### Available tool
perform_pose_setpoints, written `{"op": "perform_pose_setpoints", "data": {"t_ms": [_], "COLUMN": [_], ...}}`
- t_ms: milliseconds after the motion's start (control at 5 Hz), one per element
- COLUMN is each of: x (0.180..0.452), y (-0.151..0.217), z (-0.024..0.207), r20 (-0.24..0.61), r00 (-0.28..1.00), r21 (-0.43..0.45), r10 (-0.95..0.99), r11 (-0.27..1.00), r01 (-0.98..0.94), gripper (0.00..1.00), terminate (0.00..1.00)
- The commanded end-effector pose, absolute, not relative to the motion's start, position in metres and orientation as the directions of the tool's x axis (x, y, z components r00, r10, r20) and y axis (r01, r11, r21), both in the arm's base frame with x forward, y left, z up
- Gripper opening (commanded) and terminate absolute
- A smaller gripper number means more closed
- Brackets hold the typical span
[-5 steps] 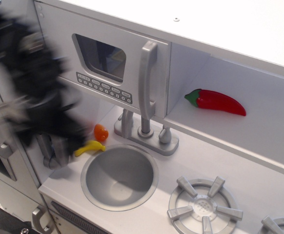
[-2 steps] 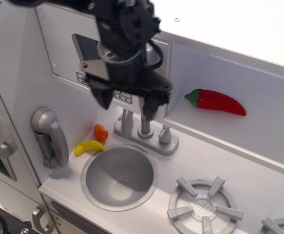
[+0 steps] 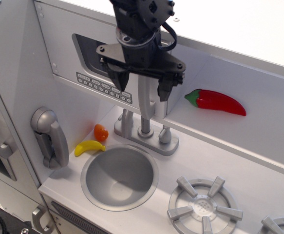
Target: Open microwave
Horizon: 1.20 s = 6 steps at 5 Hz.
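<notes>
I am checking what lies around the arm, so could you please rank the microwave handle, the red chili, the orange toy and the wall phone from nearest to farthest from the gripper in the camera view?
1. Microwave handle: between the open jaws of the gripper.
2. Red chili: on the shelf to the right.
3. Orange toy: lower left, beside the sink.
4. Wall phone: far left wall.
</notes>
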State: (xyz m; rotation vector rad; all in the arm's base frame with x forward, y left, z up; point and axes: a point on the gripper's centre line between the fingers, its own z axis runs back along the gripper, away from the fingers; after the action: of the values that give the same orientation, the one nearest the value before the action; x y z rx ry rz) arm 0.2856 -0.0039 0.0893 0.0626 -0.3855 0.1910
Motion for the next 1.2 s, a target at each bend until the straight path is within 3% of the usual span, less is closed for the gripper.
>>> {"op": "perform_pose_setpoints", "data": {"t_ms": [0,400,800,1000], "x": [0.303,0.296,0.249,0.223], "y": [0.0,0.003,0.012,0.018], "z": [0.104,0.111,0.113,0.111], "r20": [0.39,0.369,0.368,0.312], "r00": [0.908,0.921,0.928,0.95], "r21": [-0.007,-0.047,-0.023,0.036], "r10": [0.153,0.122,0.058,0.014], "r11": [0.987,0.993,0.998,0.999], "r01": [-0.163,-0.112,-0.054,-0.027], "gripper": [0.0,0.0,0.0,1.0], "terminate": [0.0,0.0,0.0,0.0]}}
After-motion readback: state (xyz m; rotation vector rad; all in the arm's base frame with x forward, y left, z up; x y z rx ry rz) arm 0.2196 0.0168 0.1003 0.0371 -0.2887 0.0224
